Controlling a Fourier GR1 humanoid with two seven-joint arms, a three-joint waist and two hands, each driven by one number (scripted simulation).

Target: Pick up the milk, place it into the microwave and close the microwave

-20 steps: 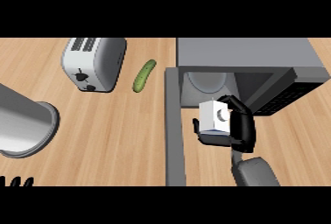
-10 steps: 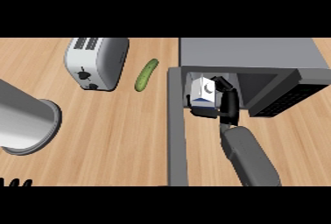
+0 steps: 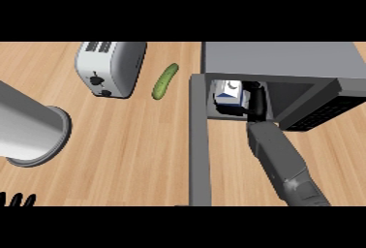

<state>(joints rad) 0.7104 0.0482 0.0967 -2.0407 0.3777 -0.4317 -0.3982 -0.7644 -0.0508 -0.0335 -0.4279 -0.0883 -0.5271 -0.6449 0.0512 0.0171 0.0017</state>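
Note:
The white and blue milk carton [image 3: 229,93] is inside the mouth of the grey microwave [image 3: 286,60], at its left side. My right hand [image 3: 253,101] is curled round the carton's right side, its grey forearm reaching in from the lower right. The microwave door [image 3: 200,145] stands swung open, running toward the view's lower edge. Only the fingertips of my left hand [image 3: 16,199] show, at the bottom left corner, raised and still.
A silver toaster [image 3: 109,65] stands at the upper left, with a green cucumber [image 3: 165,81] lying between it and the microwave. A large grey metal pot [image 3: 25,128] fills the left edge. The counter is light wood.
My right hand has carried the milk carton forward from in front of the microwave into its opening. The arm has stretched out. The left hand has not moved.

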